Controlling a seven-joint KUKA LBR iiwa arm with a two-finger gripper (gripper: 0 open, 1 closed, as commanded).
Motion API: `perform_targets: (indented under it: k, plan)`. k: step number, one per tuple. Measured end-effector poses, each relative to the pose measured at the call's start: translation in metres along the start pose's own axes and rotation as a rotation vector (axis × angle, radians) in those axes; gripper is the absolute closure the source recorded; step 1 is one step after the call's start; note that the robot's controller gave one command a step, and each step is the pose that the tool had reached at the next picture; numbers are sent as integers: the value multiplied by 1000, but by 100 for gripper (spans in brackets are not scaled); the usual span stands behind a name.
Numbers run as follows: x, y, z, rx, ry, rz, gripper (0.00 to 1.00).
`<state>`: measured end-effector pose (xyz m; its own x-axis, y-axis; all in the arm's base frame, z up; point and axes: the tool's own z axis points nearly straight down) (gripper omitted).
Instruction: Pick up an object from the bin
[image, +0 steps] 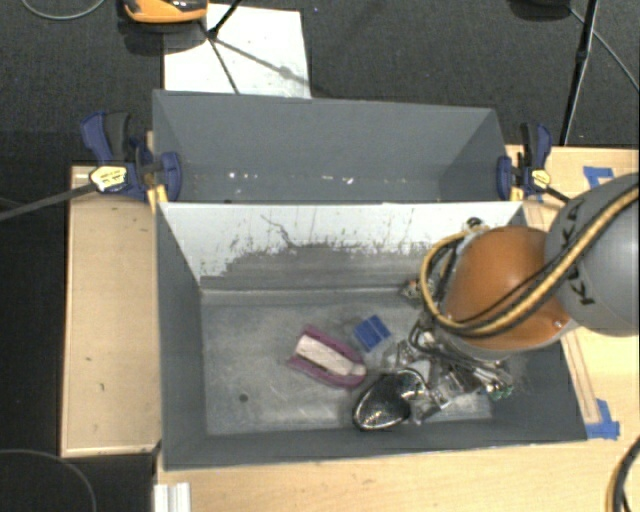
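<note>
Arm (610, 240) cut off at right edge of your view. Orange cover (500, 290) hides bin (250, 390) floor beneath, right side. Dark glossy object (380, 408) at front wall: you cannot tell its kind. Green bit (501, 392) under cover rim: too small to name. Metal clutter (455, 380) beside it: parts indistinct.

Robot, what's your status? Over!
Gripper low in bin, lower right corner. Shiny dark thing right beside it. Purple-white piece and blue block close by.

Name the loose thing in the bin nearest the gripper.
The dark glossy rounded thing by the bin's front wall, close beside the gripper; the small blue piece and the purple-and-white piece lie farther left.
</note>
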<state>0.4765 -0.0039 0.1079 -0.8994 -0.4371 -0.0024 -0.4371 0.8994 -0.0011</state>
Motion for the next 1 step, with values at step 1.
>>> perform_targets:
  k: [1]
  plan:
    - [-4,4,-124,3,-7,26,100]
